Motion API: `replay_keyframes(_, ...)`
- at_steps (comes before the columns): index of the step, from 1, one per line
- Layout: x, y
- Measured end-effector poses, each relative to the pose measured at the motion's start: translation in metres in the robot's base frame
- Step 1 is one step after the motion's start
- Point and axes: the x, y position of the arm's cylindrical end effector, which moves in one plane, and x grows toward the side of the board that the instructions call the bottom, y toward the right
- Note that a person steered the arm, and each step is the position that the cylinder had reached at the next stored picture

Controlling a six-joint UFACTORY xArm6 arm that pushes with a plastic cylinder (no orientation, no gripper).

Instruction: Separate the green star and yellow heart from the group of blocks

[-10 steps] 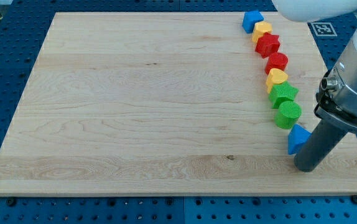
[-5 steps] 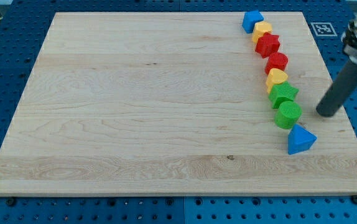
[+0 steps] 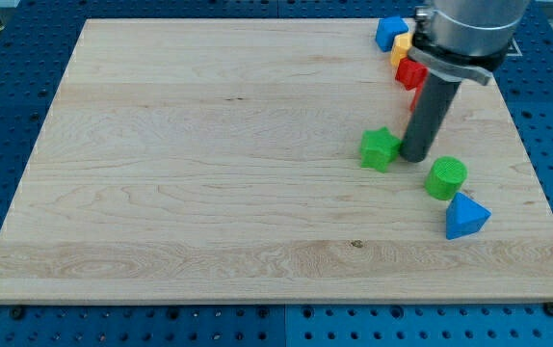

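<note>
No jaws exist on this arm; my tip (image 3: 415,157) rests on the board (image 3: 209,154) right of centre, touching the green star (image 3: 380,148) on its right side. Yellow heart: hidden, position cannot be told. Green cylinder (image 3: 445,179) and blue triangle (image 3: 465,217) lie lower right. Blue block (image 3: 388,31), yellow block (image 3: 402,44) and red block (image 3: 409,73) show at upper right.

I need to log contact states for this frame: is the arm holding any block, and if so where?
Nothing is held; the rod cannot grip. My tip sits on the board just to the view's right of the green star, at its right edge, seemingly touching.
</note>
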Motion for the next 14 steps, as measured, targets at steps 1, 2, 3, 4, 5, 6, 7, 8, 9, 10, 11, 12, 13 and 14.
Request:
replay_keyframes(1,0.0,-0.002)
replay_keyframes(2,-0.01,-0.002)
replay_keyframes(3,-0.029,-0.002)
replay_keyframes(4,-0.031,-0.002)
replay_keyframes(5,-0.031,-0.002)
replay_keyframes(6,-0.041,-0.002)
replay_keyframes(7,-0.048,-0.002)
replay_keyframes(8,-0.048,0.005)
replay_keyframes(9,-0.048,0.029)
replay_keyframes(10,-0.044,0.046)
replay_keyframes(11,-0.037,0.046)
replay_keyframes(12,-0.021,0.046)
replay_keyframes(13,0.001,0.046)
replay_keyframes(14,0.022,0.058)
